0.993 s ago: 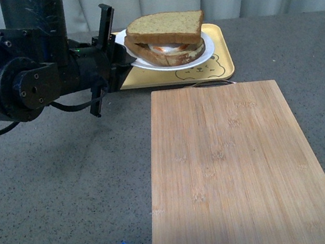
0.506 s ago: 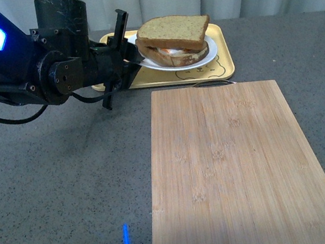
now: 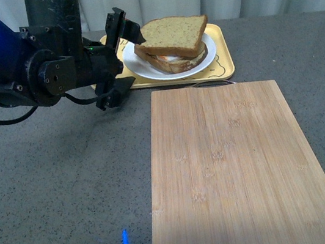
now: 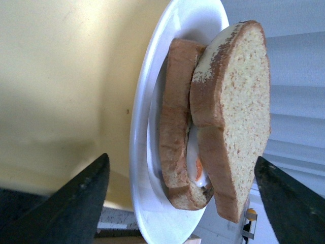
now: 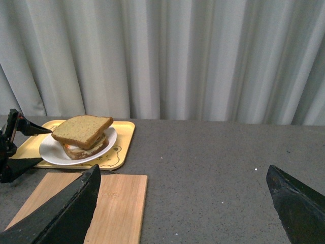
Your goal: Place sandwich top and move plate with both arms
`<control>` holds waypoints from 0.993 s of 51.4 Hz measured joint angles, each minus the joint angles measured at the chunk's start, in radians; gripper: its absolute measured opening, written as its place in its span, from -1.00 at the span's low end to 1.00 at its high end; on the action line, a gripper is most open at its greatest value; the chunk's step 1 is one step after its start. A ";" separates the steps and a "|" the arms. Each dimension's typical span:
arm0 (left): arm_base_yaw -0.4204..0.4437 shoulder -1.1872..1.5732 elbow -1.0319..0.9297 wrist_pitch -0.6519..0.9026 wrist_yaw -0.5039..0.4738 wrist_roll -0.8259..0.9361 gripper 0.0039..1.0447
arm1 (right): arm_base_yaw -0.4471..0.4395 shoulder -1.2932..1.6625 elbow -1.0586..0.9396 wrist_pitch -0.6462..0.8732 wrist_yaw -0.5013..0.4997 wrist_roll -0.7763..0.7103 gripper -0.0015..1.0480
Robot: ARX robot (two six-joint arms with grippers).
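Note:
The sandwich top [image 3: 174, 33] lies on the egg-bearing slice [image 3: 187, 61] on the white plate [image 3: 142, 69], which rests on the yellow tray [image 3: 223, 66]. My left gripper [image 3: 121, 57] is open at the plate's left rim, one finger above it and one below, holding nothing. In the left wrist view the plate [image 4: 139, 152] and the sandwich top [image 4: 244, 112] sit between the spread fingers of the left gripper [image 4: 181, 158]. My right gripper [image 5: 183, 170] is open and empty over bare table, far right of the plate [image 5: 48, 151]. It is outside the front view.
A bamboo cutting board [image 3: 238, 172] lies in front of the tray on the grey table. Grey curtains [image 5: 203, 56] hang behind. The left arm [image 3: 12, 71] with its blue light strip stands left of the tray.
The left gripper held the plate tilted above the tray; the plate now lies flat on the tray and the jaws have opened off its rim.

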 joint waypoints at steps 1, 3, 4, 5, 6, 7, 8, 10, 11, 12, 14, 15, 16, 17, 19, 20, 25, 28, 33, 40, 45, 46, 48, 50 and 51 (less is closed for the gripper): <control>0.000 -0.012 -0.013 -0.002 -0.003 0.000 0.78 | 0.000 0.000 0.000 0.000 0.000 0.000 0.82; 0.003 -0.034 -0.035 -0.003 -0.004 0.008 0.88 | 0.000 0.000 0.000 0.000 0.000 0.000 0.82; 0.004 -0.048 -0.050 -0.002 -0.004 0.018 0.92 | 0.000 0.000 0.000 0.000 0.000 0.000 0.82; 0.006 -0.062 -0.066 0.000 -0.004 0.023 0.91 | 0.000 0.000 0.000 0.000 0.000 0.000 0.82; 0.007 -0.078 -0.082 0.000 -0.005 0.027 0.89 | 0.000 0.000 0.000 0.000 0.000 0.000 0.82; 0.009 -0.093 -0.098 0.000 -0.008 0.030 0.87 | 0.000 0.000 0.000 0.000 0.000 0.000 0.82; 0.010 -0.101 -0.106 0.000 -0.010 0.032 0.87 | 0.000 0.000 0.000 0.000 0.000 0.000 0.82; 0.013 -0.132 -0.140 0.000 -0.021 0.039 0.88 | 0.000 0.000 0.000 0.000 0.000 0.000 0.82; 0.013 -0.140 -0.150 0.001 -0.023 0.042 0.88 | 0.000 0.000 0.000 0.000 0.000 0.000 0.82; 0.015 -0.156 -0.167 0.004 -0.032 0.048 0.88 | 0.000 0.000 0.000 0.000 0.000 0.000 0.82; 0.017 -0.179 -0.195 0.010 -0.035 0.053 0.88 | 0.000 0.000 0.000 0.000 0.000 0.000 0.82; 0.018 -0.196 -0.214 0.009 -0.041 0.060 0.88 | 0.000 0.000 0.000 0.000 0.000 0.000 0.82; 0.019 -0.211 -0.232 0.008 -0.048 0.066 0.88 | 0.000 0.000 0.000 0.000 0.000 0.000 0.82; 0.019 -0.219 -0.241 0.007 -0.052 0.071 0.88 | 0.000 0.000 0.000 0.000 0.000 0.000 0.82; 0.020 -0.240 -0.264 0.005 -0.057 0.077 0.88 | 0.000 0.000 0.000 0.000 0.000 0.000 0.82; 0.020 -0.243 -0.267 0.004 -0.057 0.079 0.88 | 0.000 0.000 0.000 0.000 0.000 0.000 0.82; 0.018 -0.248 -0.301 0.103 -0.166 0.170 0.79 | 0.000 0.000 0.000 0.000 0.000 0.000 0.82; 0.015 -0.248 -0.409 0.395 -0.377 0.430 0.55 | 0.000 0.000 0.000 0.000 -0.001 0.000 0.82; 0.031 -0.301 -0.564 0.616 -0.475 0.741 0.27 | 0.000 0.000 0.000 0.000 0.000 0.000 0.82; 0.077 -0.512 -0.801 0.738 -0.449 1.070 -0.28 | 0.000 0.000 0.000 0.000 0.000 0.000 0.82; 0.103 -0.599 -0.921 0.747 -0.435 1.120 -0.62 | 0.000 0.000 0.000 0.000 0.000 0.000 0.82; 0.108 -0.613 -0.942 0.747 -0.431 1.125 -0.69 | 0.000 0.000 0.000 0.000 0.000 0.000 0.82; 0.114 -0.636 -0.974 0.747 -0.425 1.131 -0.80 | 0.000 0.000 0.000 0.000 0.000 0.000 0.82; 0.117 -0.661 -1.003 0.747 -0.418 1.138 -0.90 | 0.000 0.000 0.000 0.000 0.000 0.000 0.82; 0.120 -0.678 -1.022 0.747 -0.413 1.138 -0.94 | 0.000 0.000 0.000 0.000 0.000 0.000 0.82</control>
